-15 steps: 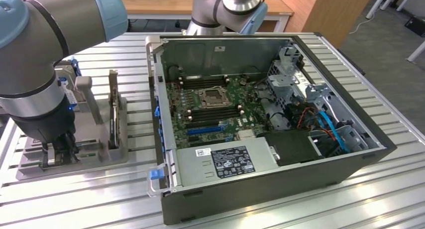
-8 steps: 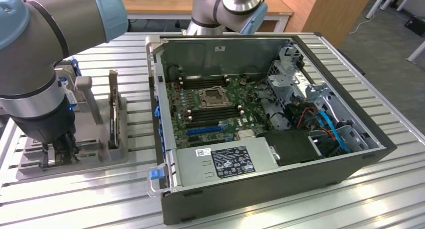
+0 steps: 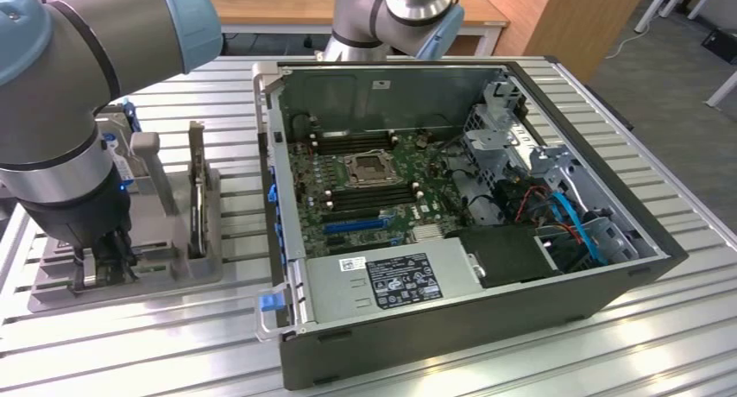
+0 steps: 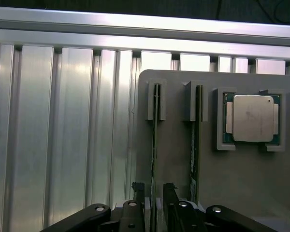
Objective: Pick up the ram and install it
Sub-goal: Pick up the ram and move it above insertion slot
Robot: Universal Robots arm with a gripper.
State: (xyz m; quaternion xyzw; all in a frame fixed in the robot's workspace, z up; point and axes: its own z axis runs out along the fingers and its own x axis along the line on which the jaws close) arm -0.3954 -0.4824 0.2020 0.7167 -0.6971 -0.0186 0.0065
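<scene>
Slatted table [image 3: 116, 345] carries the open PC case [image 3: 381, 328], with a grey holder [image 4: 241, 183] near the table's edge. The gripper [image 4: 154, 189] is low over the holder, jaws apart, straddling the ram [image 4: 154, 130], which stands in the slot nearest the holder's side edge. Probably not touching it, hard to tell. The CPU [image 4: 253, 118] sits in a pocket beside the slots.

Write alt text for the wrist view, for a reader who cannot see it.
The open end effector straddles a ram stick standing on edge in a grey holder. A second stick and a CPU sit in the same holder, on a slatted metal table.
</scene>
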